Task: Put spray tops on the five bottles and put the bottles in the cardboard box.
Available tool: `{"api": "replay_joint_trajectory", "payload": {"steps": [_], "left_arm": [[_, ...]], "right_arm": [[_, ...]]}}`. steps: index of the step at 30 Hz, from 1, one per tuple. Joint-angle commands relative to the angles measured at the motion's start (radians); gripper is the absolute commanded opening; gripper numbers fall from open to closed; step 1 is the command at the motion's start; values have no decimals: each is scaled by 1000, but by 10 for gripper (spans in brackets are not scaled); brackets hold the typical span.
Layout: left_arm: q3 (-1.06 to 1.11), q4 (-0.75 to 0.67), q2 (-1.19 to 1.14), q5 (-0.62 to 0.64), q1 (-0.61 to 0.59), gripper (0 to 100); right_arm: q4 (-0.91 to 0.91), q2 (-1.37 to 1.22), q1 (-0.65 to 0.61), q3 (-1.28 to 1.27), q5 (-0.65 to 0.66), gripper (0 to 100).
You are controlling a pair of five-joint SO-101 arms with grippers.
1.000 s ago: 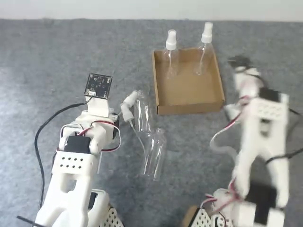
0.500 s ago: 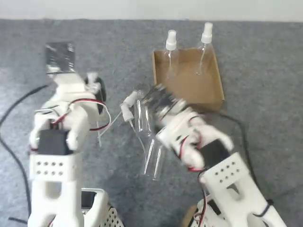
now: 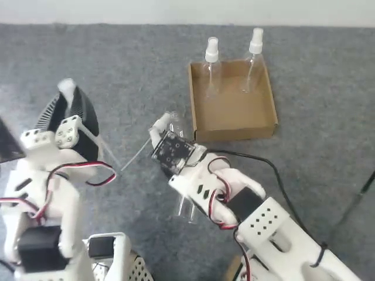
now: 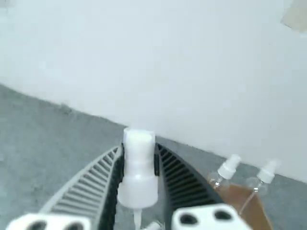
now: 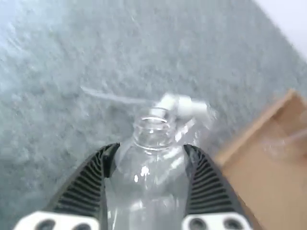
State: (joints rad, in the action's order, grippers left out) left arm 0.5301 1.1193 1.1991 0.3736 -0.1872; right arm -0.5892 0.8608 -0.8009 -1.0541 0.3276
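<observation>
I'm clamping a spray top in the left end effector, an open bottle in the right end effector, probably mating them next

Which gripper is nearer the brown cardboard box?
Right. Right gripper, around a clear plastic bottle, is near the box corner; left gripper, holding a white spray top, is farther off.
</observation>
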Motion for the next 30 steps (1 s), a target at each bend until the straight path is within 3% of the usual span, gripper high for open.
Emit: {"api": "replay_joint_trajectory", "payload": {"steps": [1,9,15,23,30], "left_arm": [[88,-112,91,133,8,10],[263,-216,222,153,126,10],[332,-235,233,150,123,10],[418,-387,235,150,121,10],[438,-394,233,150,123,10]], "right_arm": [[194,19,-73,-68,-11,13],[318,27,-87,-178,-43,6],[315,27,-82,-180,-64,6],[317,28,-85,-198,-64,6],[317,28,-84,-199,-64,6]]}}
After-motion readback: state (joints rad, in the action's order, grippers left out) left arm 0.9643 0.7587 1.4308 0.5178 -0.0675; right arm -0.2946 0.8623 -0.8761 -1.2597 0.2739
